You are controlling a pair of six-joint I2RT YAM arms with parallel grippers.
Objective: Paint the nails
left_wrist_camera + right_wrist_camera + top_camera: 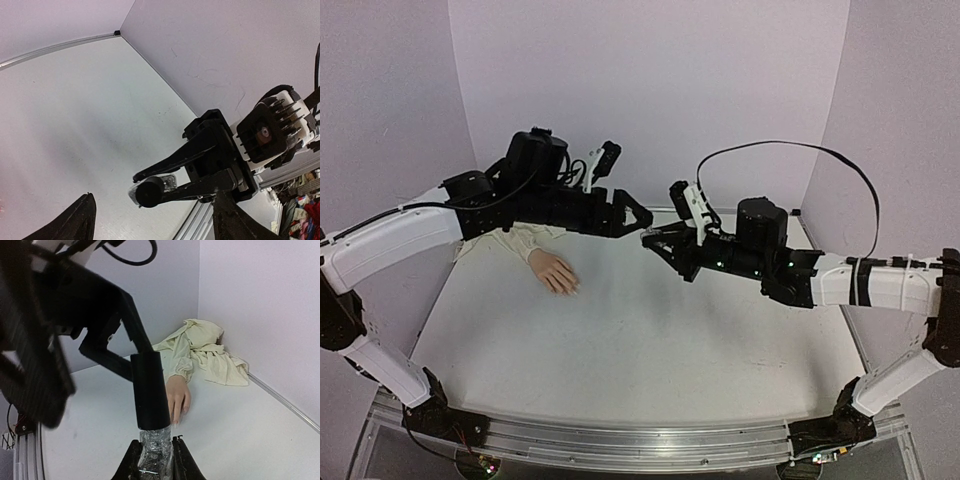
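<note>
Overlapping mannequin hand (179, 396): bottle (156, 454), blk cap (149, 390)

Robot lab test cell: plain pale lilac wall panels (650, 80) box in a flat white tabletop (650, 350). Silver aluminium mounting rail (620, 445) runs along the near edge, with two white-and-black robot arms (390, 240) bolted there.

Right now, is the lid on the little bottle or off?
On. The black cap sits on the bottle in the right gripper.

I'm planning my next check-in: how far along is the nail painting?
Done: the right gripper clamps the small clear polish bottle. In hand: the open left gripper hovers by its tall black cap, which is on. Left: uncapping, then painting the nails on the pinkish-beige mannequin hand.
</note>
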